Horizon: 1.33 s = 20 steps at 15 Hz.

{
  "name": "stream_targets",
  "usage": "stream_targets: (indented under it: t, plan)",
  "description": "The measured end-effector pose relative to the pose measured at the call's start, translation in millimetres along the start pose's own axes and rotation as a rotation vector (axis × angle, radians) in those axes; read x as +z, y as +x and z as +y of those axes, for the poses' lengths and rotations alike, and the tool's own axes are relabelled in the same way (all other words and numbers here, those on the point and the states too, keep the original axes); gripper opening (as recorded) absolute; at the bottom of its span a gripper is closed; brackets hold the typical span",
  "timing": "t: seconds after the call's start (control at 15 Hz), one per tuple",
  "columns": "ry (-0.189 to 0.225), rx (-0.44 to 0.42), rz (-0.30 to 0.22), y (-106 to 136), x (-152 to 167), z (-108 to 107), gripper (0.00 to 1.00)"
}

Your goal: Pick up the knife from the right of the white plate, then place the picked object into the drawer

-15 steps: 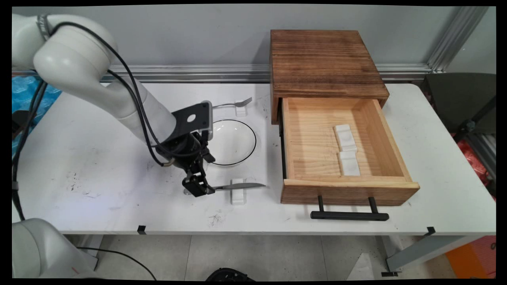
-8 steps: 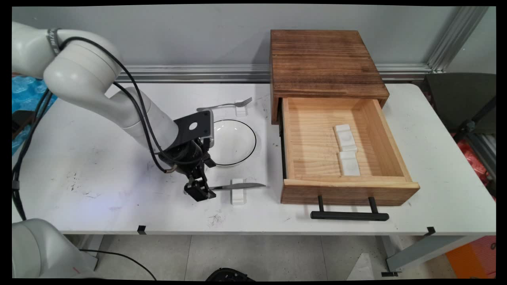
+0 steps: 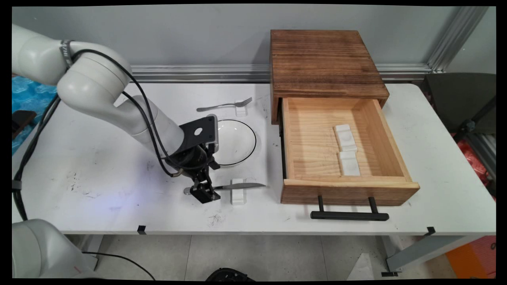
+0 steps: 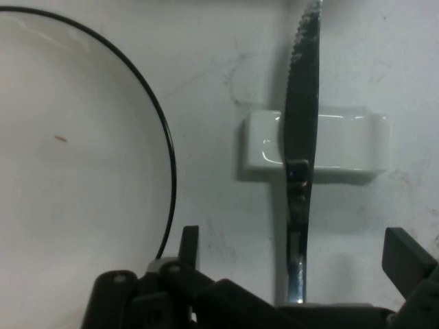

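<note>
A silver knife lies flat near the table's front, its blade across a small white rest. My gripper is low over the knife's handle, just left of the rest. In the hand view the gripper is open. One of its fingers stands left of the handle and the other right of it, neither touching. The knife runs up the middle of that view across the rest. A white plate with a black rim sits just behind the gripper, and its rim shows at the left.
A fork lies on a second white rest behind the plate. To the right stands a dark wooden box with its pale drawer pulled open, holding two white rests. The drawer's black handle overhangs near the table's front edge.
The gripper has come down lower over the knife's handle. The knife, plate and drawer have not moved.
</note>
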Motion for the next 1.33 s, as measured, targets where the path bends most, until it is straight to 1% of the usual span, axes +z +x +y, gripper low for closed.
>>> stream_targets:
  t: [0.8,0.87,1.33]
  plan:
    - [-0.007,0.04,-0.002,-3,13,-1,1.0]
    - [-0.008,0.042,-0.002,-3,13,-1,0.0]
    - [-0.015,0.057,-0.004,-6,14,-1,0.0]
